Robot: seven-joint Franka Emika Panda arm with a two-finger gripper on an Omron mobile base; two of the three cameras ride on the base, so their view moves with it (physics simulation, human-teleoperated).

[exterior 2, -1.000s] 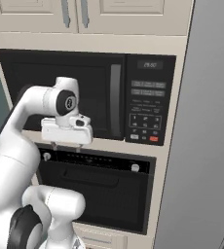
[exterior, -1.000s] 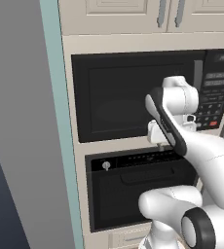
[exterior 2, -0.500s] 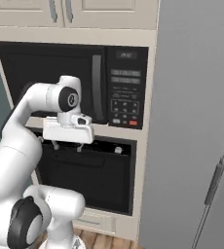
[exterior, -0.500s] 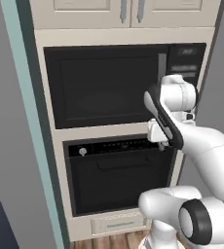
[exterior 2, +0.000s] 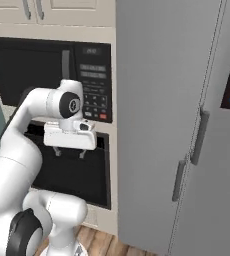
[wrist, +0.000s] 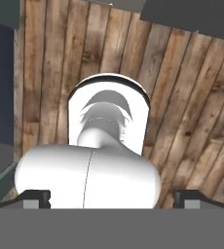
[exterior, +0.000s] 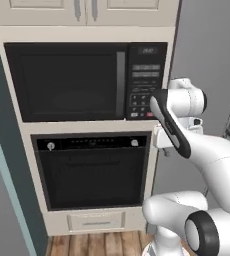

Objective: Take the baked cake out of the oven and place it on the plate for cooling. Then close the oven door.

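The black oven [exterior: 133, 143] sits in the wall below the microwave, with a small white knob [exterior: 50, 146] on its control strip. Its oven door [exterior: 92, 180] stands shut, the bar handle [exterior: 94, 160] across its top. The cake is hidden and the plate is out of view. My gripper [exterior 2: 69, 152] hangs open in the air, fingers pointing down, to the right of the oven's upper corner and touching nothing. In the hand view the gripper [wrist: 113, 198] looks straight down at the wooden floor [wrist: 192, 97], with its fingertips [wrist: 36, 196] wide apart and nothing between them.
A black microwave [exterior: 67, 82] with a keypad [exterior: 146, 85] sits above the oven, and cream cabinets [exterior: 87, 10] top the column. A drawer [exterior: 96, 221] lies under the oven. A tall grey fridge [exterior 2: 187, 125] with vertical handles fills the right side.
The whole picture has slid left as the base drives right, bringing the fridge into view. The arm keeps its pose and the gripper stays open.
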